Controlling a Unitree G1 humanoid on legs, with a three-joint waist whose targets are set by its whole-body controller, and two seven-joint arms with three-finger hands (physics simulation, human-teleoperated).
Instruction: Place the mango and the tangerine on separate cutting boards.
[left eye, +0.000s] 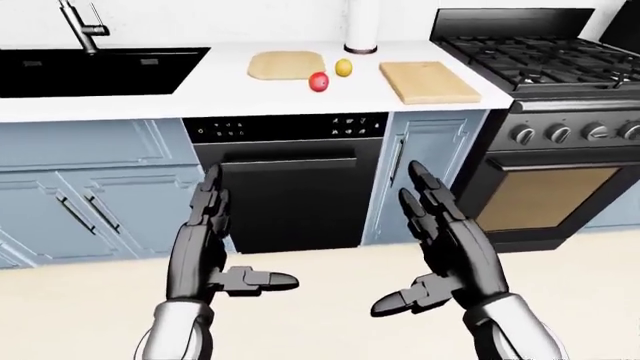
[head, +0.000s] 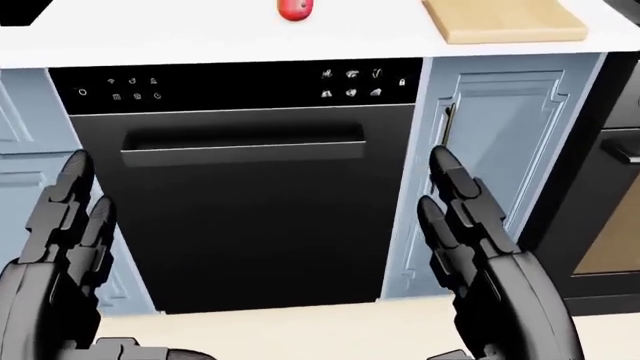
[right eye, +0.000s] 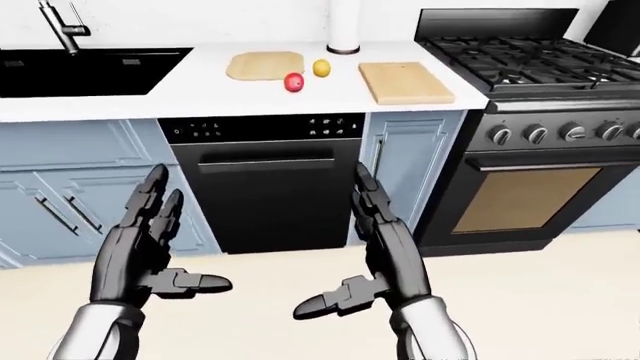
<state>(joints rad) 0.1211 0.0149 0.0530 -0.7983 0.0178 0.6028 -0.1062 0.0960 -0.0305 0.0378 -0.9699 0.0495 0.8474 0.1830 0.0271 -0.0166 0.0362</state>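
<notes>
A red and yellow mango lies on the white counter, between two cutting boards. A small yellow-orange tangerine sits just up and right of it. A round-cornered board lies to their left, a rectangular board to their right. Both boards are bare. My left hand and right hand are open and empty, held low, well below the counter, before the black dishwasher.
A black sink with a faucet is at the left of the counter. A black gas stove with an oven stands at the right. A white paper-towel roll stands above the fruit. Blue cabinets flank the dishwasher.
</notes>
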